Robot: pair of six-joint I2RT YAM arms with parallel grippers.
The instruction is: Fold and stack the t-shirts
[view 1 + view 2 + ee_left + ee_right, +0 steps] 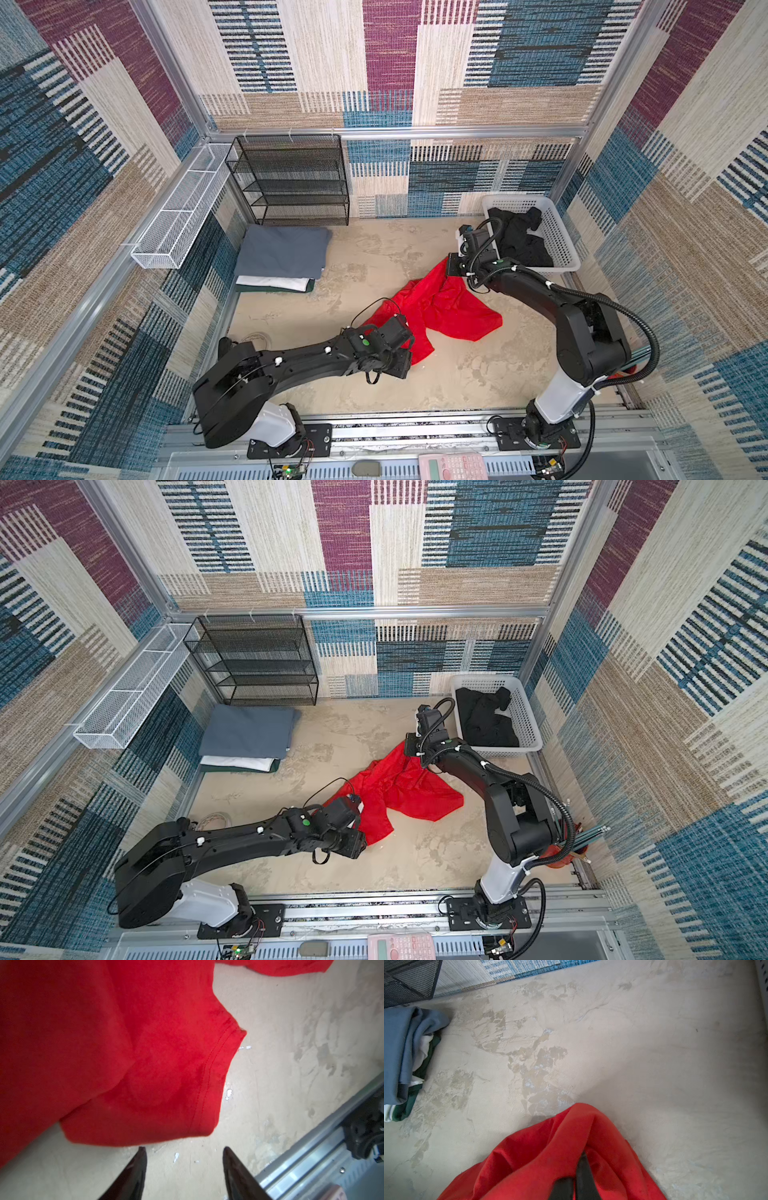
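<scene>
A bright red t-shirt point(449, 311) lies crumpled in the middle of the table. One end of it is lifted by my right gripper point(581, 1167), which is shut on a fold of the red cloth point(550, 1157). At the near end of the shirt my left gripper point(184, 1149) is open. Bare table shows between its fingers, and the red hem point(207, 1084) lies just past the tips. A folded stack sits at the back left: grey t-shirt point(282, 253) on top, white point(278, 283) under it, dark green point(270, 289) at the bottom. A black t-shirt point(519, 241) lies in the white basket point(561, 232).
A black mesh shelf rack point(291, 183) stands against the back wall behind the stack. A white wire tray point(183, 212) hangs on the left wall. An aluminium rail point(415, 419) runs along the front edge, with a pink calculator point(451, 467) below it.
</scene>
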